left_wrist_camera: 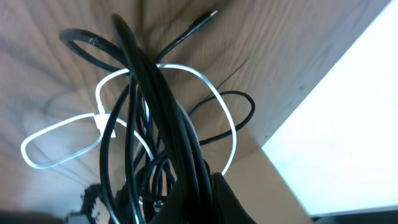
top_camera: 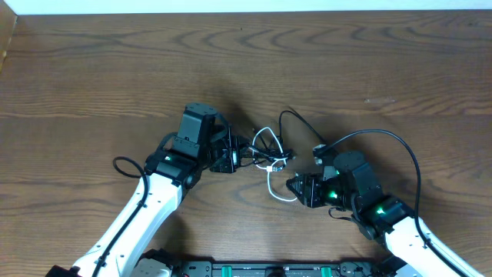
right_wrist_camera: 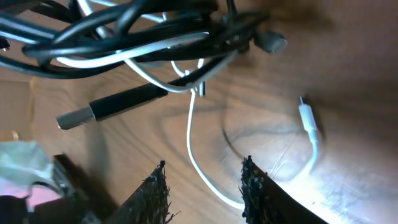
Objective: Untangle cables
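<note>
right wrist: end effector [right_wrist_camera: 202,167] agape astride cord [right_wrist_camera: 191,134]

You had on one wooden table [top_camera: 92,69]: one white cord [top_camera: 270,183]; black cords [left_wrist_camera: 163,106], more than one, exact count lost in the tangle; two robot arms, left arm [top_camera: 146,208] and right arm [top_camera: 388,215].

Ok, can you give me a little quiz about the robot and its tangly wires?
1. True or false: in the right wrist view, the white cord passes between the fingers of the right gripper.
2. Most cords in the tangle are: A red, B black, C green?
3. Fill in: the right gripper is ___.
Key: 1 true; 2 B; 3 open.
</note>
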